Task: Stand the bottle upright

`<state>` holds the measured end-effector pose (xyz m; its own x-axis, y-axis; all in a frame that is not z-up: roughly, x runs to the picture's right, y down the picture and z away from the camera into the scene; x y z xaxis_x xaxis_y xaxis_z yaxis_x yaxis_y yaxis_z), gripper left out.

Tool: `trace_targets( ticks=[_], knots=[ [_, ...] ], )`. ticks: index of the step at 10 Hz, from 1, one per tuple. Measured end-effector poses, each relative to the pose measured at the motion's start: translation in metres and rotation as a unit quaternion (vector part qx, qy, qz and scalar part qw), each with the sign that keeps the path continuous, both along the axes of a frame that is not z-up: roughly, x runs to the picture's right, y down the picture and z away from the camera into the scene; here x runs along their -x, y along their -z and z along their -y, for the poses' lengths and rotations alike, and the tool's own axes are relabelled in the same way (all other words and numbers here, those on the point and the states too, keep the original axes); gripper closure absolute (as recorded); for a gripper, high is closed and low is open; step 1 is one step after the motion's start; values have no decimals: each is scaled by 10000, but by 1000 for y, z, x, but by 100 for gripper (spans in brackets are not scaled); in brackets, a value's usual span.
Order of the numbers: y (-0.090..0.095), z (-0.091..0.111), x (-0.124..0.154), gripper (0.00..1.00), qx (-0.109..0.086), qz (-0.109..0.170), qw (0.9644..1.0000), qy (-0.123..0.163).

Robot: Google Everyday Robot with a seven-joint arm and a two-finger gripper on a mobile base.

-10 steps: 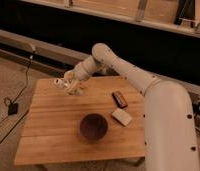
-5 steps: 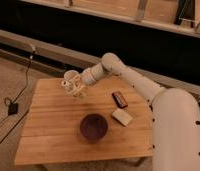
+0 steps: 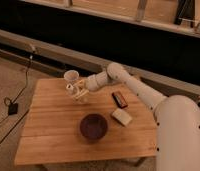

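Observation:
The bottle (image 3: 70,77), small and pale cream with a round top, is near the far edge of the wooden table (image 3: 48,135), left of centre, with its top facing up. My gripper (image 3: 76,92) is right against it, just in front and slightly to the right, at the end of the white arm reaching in from the right. Part of the bottle's lower body is hidden behind the gripper. The bottle is held well above the table.
A dark purple bowl (image 3: 93,126) sits mid-table in front of the gripper. A flat white block (image 3: 122,117) and a dark bar-shaped object (image 3: 119,99) lie to the right. A black cable and box (image 3: 13,108) lie on the floor left of the table.
The gripper and bottle have shifted a little to the right along the table's far edge, and the bottle's round top has come down lower than a second ago.

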<state>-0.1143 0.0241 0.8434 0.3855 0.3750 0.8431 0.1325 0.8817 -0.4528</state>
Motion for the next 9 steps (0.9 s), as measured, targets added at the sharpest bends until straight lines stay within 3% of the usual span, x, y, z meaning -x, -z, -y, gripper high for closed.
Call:
trace_targets(
  ticks=[4, 7, 9],
  knots=[
    [-22, 1, -19, 97, 503, 63, 9970, -577],
    [-29, -4, -19, 97, 824, 181, 9947, -589],
    [-33, -1, -22, 97, 864, 219, 9937, -673]
  ],
)
